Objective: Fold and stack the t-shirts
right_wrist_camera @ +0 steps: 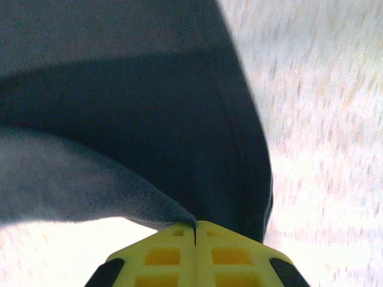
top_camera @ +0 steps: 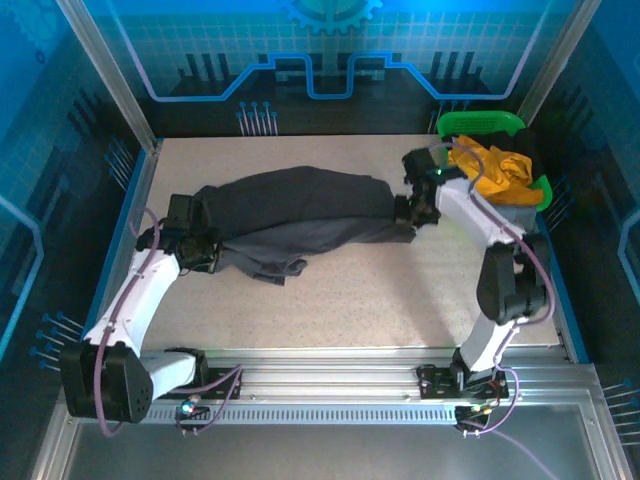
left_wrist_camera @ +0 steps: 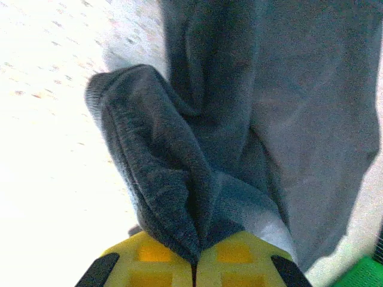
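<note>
Left tool (top_camera: 203, 252) is closed tight on the dark t-shirt (top_camera: 300, 213), gripping its left end. Left wrist view: yellow fingers (left_wrist_camera: 155, 266) are pressed together, with a thick bunched fold of charcoal cloth pinched in the seam between them. The rest of the shirt hangs away toward the upper right of that view.

Right tool (top_camera: 408, 212) is also closed on the same shirt, at its right end. Right wrist view: yellow fingers (right_wrist_camera: 230, 257) meet with a thin edge of dark fabric caught between the tips, and the cloth spreads out above them.

The shirt spans between the two tools across the middle of the desk (top_camera: 390, 300), as a long, loosely gathered band. A crumpled lobe droops toward the near side, just right of the left tool, and lies on the desk. Can't tell if the mid span is lifted or resting.

Orange-yellow t-shirt (top_camera: 497, 170) sits crumpled in the green basket (top_camera: 480, 122) at the far right corner of the desk, just behind the right arm's wrist. It is apart from the dark shirt.
</note>
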